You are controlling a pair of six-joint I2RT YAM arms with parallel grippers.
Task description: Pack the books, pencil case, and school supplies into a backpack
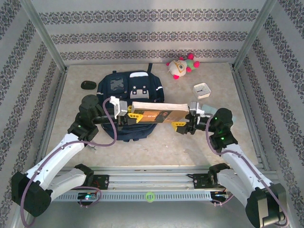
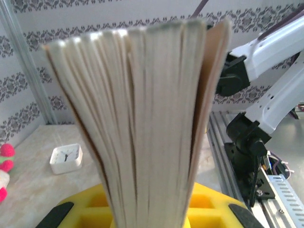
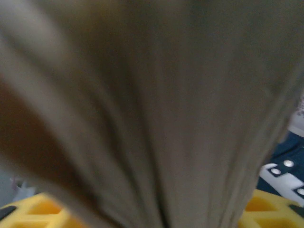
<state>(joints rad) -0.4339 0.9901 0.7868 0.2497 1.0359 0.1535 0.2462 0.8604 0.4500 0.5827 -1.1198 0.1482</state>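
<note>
The left arm [image 1: 57, 154] and right arm [image 1: 240, 166] wear white shells with black joints; a purple cable [image 1: 114, 128] trails each. Left pincer [image 1: 134, 115] and right pincer [image 1: 179, 124] have yellow fingers [image 2: 209, 204].

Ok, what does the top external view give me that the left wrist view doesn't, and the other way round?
Top external: the book spanning across the navy backpack, the left gripper at its left end and the right gripper at its right end, plus a black oval object beside the backpack. Left wrist: the page edges up close, slightly fanned, rising from between yellow fingers. Both: the book, the white clock and some of the pink plush toy.
</note>
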